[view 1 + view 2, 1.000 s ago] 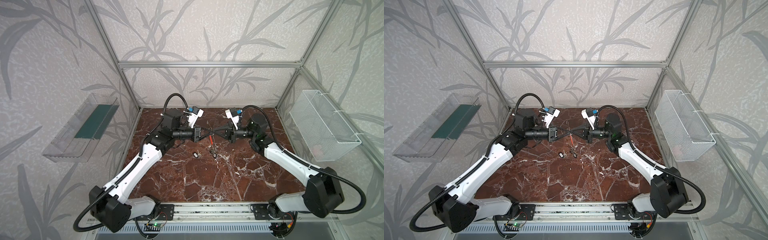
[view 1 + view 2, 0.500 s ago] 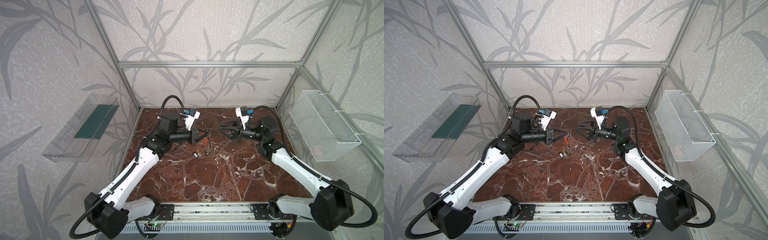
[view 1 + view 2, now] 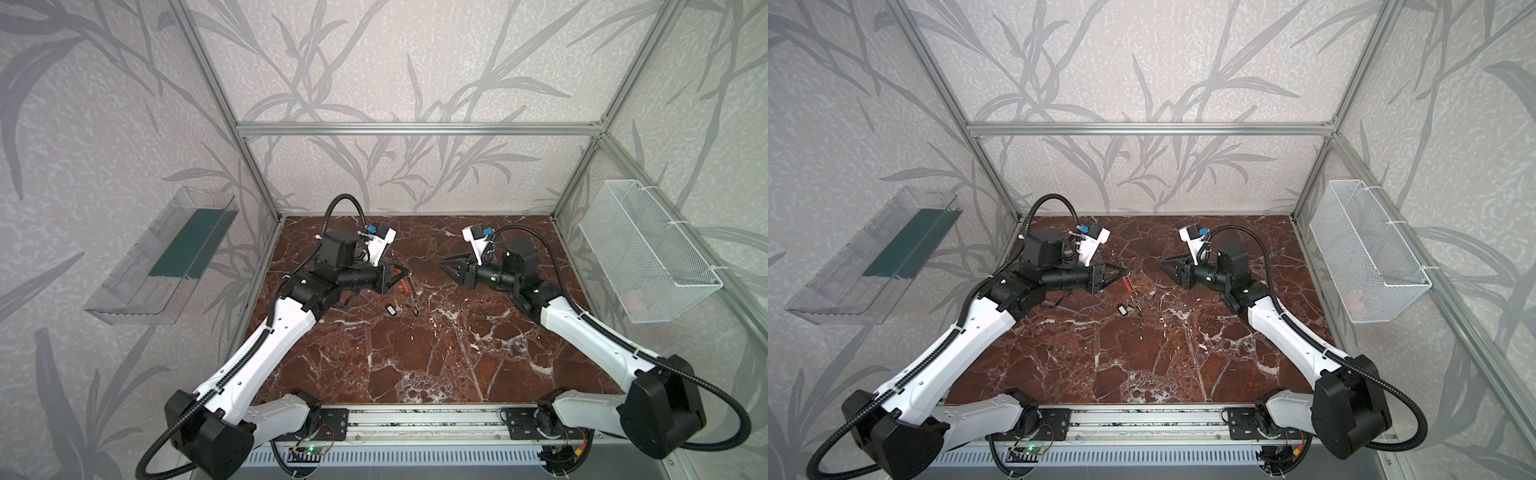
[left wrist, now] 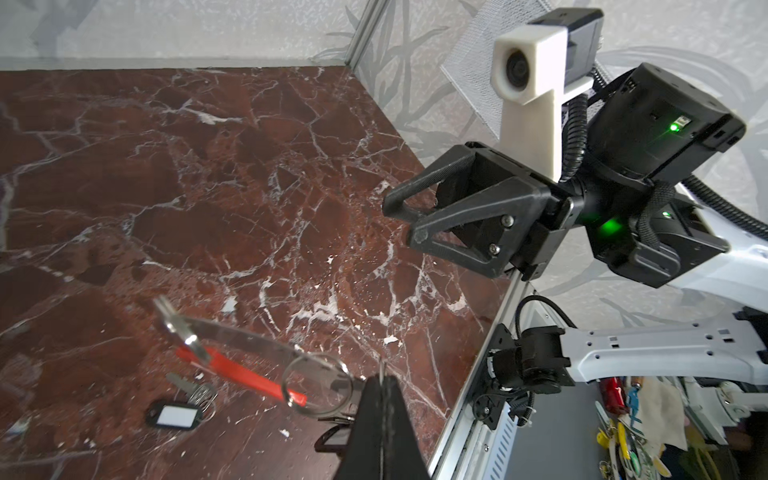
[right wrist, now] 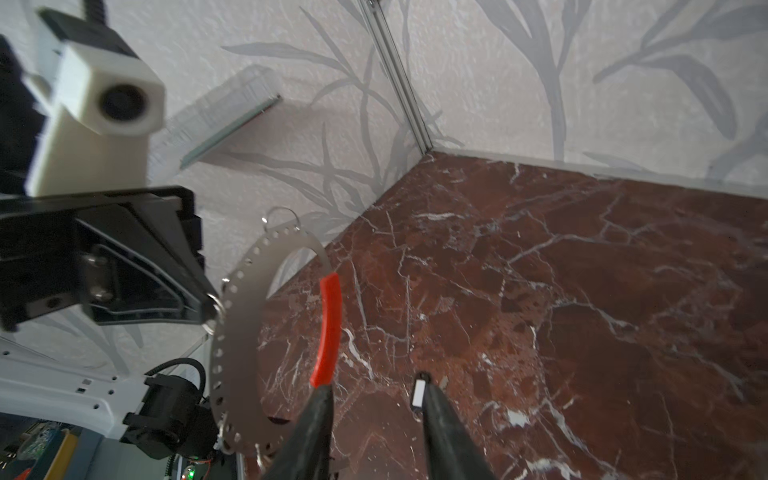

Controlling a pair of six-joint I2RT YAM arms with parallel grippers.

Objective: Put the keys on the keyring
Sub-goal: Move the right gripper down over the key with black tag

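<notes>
The keyring (image 5: 237,332), a flat grey band with holes and a red arc (image 5: 328,328), hangs above the marble floor. My left gripper (image 4: 384,378) is shut on its edge, beside a small wire ring (image 4: 318,384). In both top views the ring shows edge-on as a red streak (image 3: 404,284) (image 3: 1127,284) just under the left gripper (image 3: 405,272). Keys lie on the floor below: a black tag with a white label (image 4: 172,415) (image 3: 391,308) and silvery keys (image 4: 195,388) (image 3: 413,305). My right gripper (image 5: 374,386) (image 3: 446,266) is open and empty, apart from the ring.
A white wire basket (image 3: 648,257) hangs on the right wall and a clear shelf (image 3: 166,257) on the left wall. An aluminium rail (image 3: 415,419) runs along the front edge. Frame posts stand at the back corners.
The two grippers met in the middle a second ago. The right gripper has opened and drawn back to the right. The left gripper has pulled slightly left, still holding the keyring.
</notes>
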